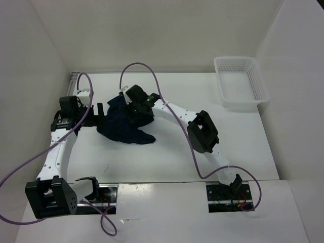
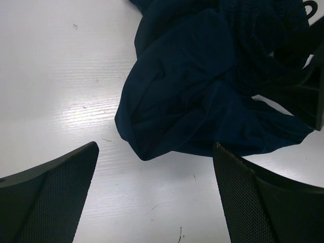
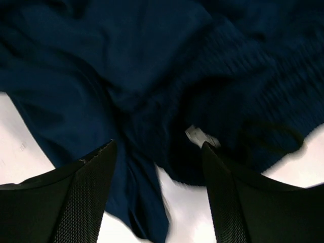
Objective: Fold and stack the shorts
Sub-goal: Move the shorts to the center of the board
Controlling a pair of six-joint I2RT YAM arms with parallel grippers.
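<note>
Right wrist: crumpled soft navy shorts (image 3: pixel 126 61), ribbed gathered waistband (image 3: pixel 263 76)

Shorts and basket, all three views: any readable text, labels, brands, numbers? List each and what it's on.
No readable text in any view.
white tag on the shorts, right wrist view: blurred, no print can be made out.
mesh basket, top view: no marking visible.
</note>
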